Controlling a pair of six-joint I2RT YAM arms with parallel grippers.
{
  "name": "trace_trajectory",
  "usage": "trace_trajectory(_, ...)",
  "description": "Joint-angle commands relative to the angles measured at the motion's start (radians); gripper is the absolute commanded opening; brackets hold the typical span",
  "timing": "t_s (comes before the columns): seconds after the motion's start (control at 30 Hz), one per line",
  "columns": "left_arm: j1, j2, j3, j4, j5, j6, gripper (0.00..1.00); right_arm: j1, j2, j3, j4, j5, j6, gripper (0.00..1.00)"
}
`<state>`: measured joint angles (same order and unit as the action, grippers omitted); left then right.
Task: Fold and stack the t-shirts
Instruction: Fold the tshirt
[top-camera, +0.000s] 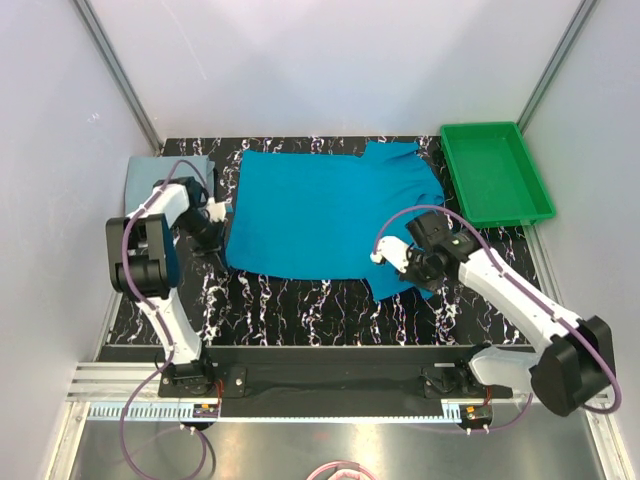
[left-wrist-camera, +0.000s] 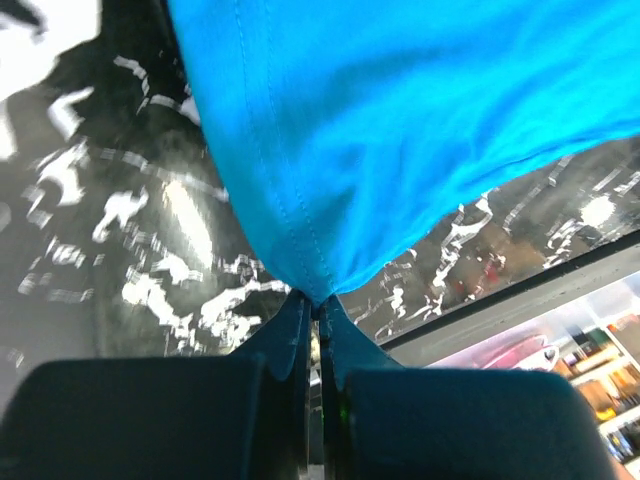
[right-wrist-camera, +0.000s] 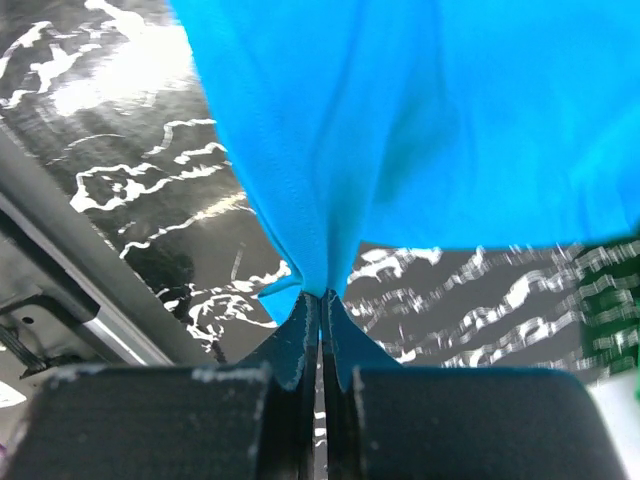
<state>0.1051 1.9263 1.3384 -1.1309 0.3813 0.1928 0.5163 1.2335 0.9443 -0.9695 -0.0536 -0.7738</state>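
Marbled table (top-camera: 300, 312); whole teal t-shirt (top-camera: 318, 208) overhead

The teal t-shirt (top-camera: 320, 215) at the desk's centre is a plain bright teal-blue, its hem stitched in the same colour. The grey-blue t-shirt (top-camera: 150, 178) at ten o'clock is pale and unpatterned. The desk (top-camera: 300, 305) is black with white marble veins. The tray (top-camera: 497, 172) at two o'clock is solid green. The left arm (top-camera: 150, 255) and right arm (top-camera: 515, 290) are white and black, with purple cables (top-camera: 122, 250).
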Motion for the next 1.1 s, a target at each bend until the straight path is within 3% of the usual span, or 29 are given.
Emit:
trace_trajectory(0.0,0.01,-0.093,0.074,-0.044,0.008,0.036,0.0,-0.024,-0.074,0.025,0.0,0.035,0.074,0.0)
trace_trajectory(0.3,0.008,-0.133,0.133,-0.124,0.002,0.088,0.0,-0.125,-0.123,0.065,-0.014,0.084,0.148,0.0)
trace_trajectory(0.7,0.008,-0.26,0.088,-0.207,-0.032,0.16,0.0,-0.133,-0.216,0.125,-0.113,0.149,0.189,0.0)
trace_trajectory(1.07,0.008,-0.188,0.229,-0.299,-0.033,0.183,0.0,-0.133,-0.057,0.194,0.04,0.199,0.064,0.0)
